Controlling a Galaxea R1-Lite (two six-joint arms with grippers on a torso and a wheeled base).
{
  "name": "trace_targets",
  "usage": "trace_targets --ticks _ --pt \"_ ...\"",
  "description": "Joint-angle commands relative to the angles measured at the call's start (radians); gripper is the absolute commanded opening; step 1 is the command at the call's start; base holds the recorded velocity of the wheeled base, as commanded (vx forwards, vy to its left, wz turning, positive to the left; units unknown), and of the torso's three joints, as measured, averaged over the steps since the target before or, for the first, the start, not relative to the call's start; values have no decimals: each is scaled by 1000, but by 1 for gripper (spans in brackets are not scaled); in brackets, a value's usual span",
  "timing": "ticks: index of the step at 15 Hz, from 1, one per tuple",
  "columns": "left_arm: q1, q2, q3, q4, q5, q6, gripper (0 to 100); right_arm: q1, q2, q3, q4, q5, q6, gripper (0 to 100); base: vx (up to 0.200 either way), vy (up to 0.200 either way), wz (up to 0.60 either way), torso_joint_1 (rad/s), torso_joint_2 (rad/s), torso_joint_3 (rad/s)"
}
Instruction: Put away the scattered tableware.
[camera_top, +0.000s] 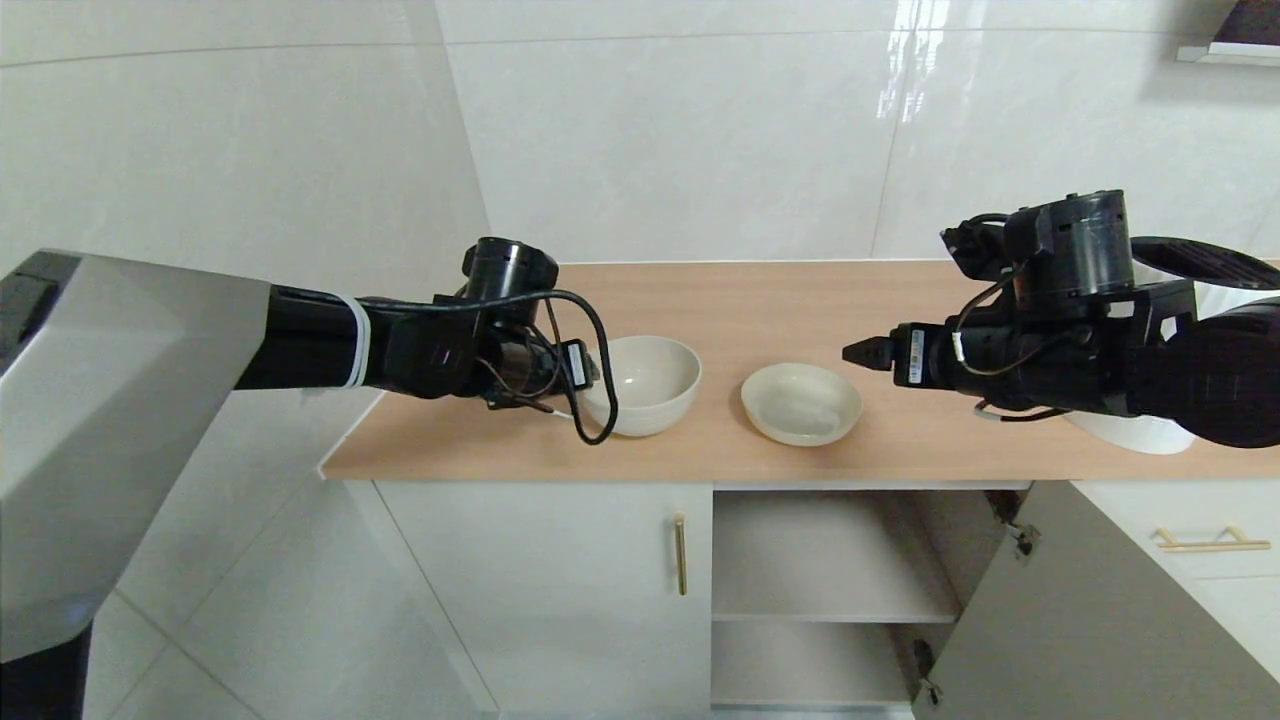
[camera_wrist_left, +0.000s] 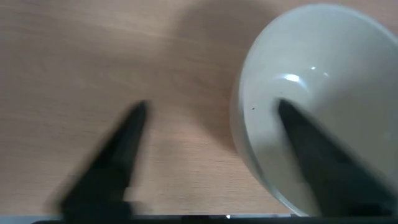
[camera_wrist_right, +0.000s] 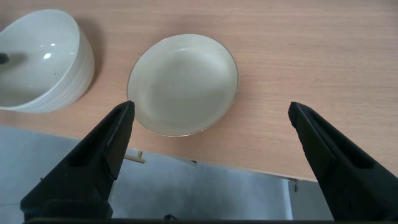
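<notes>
Where the wooden worktop (camera_top: 900, 300) runs along the tiled wall, a cupboard (camera_top: 820, 560) below it stands with its door swung open on 2 shelves. On the worktop sit a white bowl (camera_top: 650, 405) and, to its right and apart from it, a shallow cream dish (camera_top: 800, 405). My left gripper (camera_wrist_left: 211, 106) is open, 1 finger inside the bowl and 1 outside its wall. My right gripper (camera_wrist_right: 210, 107) is spread wide, holding nothing, near the dish's right side.

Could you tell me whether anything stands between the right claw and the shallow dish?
Nothing visible does: the open right claw faces the shallow dish across bare counter; the deep bowl sits beyond it.
</notes>
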Motion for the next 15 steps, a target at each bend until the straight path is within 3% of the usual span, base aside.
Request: trace_targets --ticks 1,4,6,7,10,15 --pt "-8 10 1 0 -1 0 0 0 -2 0 0 0 0 100 0 0 0 0 0 0" --pt "-10 -1 4 0 8 -3 0 0 -4 0 1 0 -1 100 0 0 0 0 0 0" --pt "-8 -88 38 0 34 -52 0 0 4 2 4 1 -3 100 0 0 0 0 0 0" --pt "-7 -131 47 0 34 -57 0 0 10 -1 6 0 -3 100 0 0 0 0 0 0" --pt "-7 -245 121 -4 33 -52 0 -6 55 -38 34 -17 2 100 0 0 0 0 0 0" --pt "-22 -305 174 -52 34 -48 0 -4 240 -167 96 -171 86 100 0 0 0 0 0 0"
